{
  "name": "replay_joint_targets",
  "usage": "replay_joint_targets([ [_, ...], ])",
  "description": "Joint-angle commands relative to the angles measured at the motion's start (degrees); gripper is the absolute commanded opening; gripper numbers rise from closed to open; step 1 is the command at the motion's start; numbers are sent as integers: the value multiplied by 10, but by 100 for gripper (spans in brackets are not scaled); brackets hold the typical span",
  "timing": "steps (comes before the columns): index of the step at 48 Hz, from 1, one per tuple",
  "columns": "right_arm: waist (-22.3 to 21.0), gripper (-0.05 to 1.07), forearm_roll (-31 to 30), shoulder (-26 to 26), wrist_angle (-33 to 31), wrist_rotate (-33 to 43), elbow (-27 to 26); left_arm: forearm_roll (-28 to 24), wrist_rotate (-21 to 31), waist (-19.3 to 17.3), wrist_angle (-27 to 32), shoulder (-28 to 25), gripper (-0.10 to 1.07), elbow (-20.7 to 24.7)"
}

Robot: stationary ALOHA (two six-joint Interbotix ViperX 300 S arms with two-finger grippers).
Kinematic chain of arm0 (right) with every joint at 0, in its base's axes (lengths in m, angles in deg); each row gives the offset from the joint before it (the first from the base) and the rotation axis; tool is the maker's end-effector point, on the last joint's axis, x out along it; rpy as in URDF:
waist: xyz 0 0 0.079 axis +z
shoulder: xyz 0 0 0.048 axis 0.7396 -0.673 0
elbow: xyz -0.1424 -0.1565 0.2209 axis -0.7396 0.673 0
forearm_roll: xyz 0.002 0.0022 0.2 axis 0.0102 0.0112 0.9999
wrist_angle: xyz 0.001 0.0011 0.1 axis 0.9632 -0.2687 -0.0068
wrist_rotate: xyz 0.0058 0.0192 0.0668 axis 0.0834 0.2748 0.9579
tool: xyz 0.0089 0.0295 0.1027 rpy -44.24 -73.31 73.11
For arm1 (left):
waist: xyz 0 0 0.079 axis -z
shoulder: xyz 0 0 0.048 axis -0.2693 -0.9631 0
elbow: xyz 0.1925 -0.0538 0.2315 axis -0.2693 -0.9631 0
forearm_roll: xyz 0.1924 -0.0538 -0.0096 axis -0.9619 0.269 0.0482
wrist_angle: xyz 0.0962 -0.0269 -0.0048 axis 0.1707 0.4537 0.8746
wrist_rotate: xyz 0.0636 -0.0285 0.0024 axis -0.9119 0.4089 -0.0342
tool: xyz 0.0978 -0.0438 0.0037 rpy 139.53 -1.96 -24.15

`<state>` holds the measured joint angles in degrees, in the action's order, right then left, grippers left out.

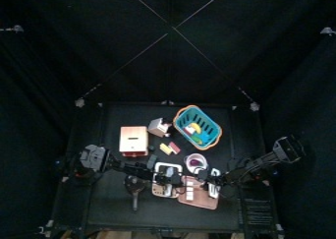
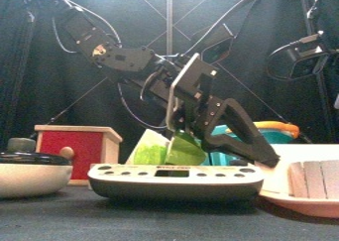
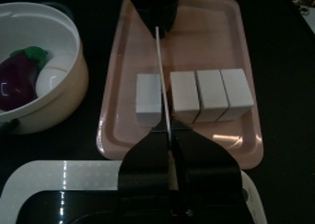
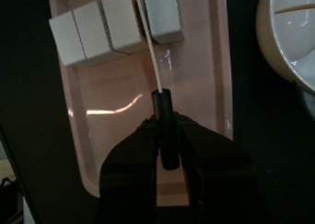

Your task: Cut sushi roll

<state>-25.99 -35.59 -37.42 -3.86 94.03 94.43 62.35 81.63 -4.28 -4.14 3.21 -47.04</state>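
Observation:
The sushi roll lies on a pink tray (image 3: 135,34) as a row of white blocks. Three blocks (image 3: 207,91) sit together and one block (image 3: 147,94) sits apart. No green centre shows from these angles. A thin knife blade (image 3: 163,71) runs down the gap between them. My right gripper (image 4: 167,126) is shut on the knife's black handle, with the blade (image 4: 153,53) reaching out between the blocks (image 4: 92,29). My left gripper (image 3: 170,135) faces it from the opposite side of the tray, with its jaws closed where the blade's far end meets them.
A white bowl (image 3: 50,71) holding a purple toy aubergine stands beside the tray. A white-rimmed scale (image 2: 172,180) stands at the table's front. A white dish (image 4: 296,34) is close to the tray. The teal basket (image 1: 197,126) and a red-and-wood box (image 1: 133,139) stand further back.

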Motion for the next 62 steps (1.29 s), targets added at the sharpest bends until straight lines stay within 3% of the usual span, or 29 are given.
replay_joint_targets([
  [1, -3, 42, -1, -4, 3, 3, -6, -2, 0, 11, 17, 4, 29, 0],
  [28, -54, 42, -33, 42, -17, 3, -7, -11, -2, -18, 16, 21, 29, 4],
  [43, -62, 42, -39, 50, -17, 3, -6, -22, -3, -25, 16, 26, 29, 6],
  [62, -62, 42, -69, 93, -27, 2, -37, -78, -3, -23, 28, 85, 29, -2],
])
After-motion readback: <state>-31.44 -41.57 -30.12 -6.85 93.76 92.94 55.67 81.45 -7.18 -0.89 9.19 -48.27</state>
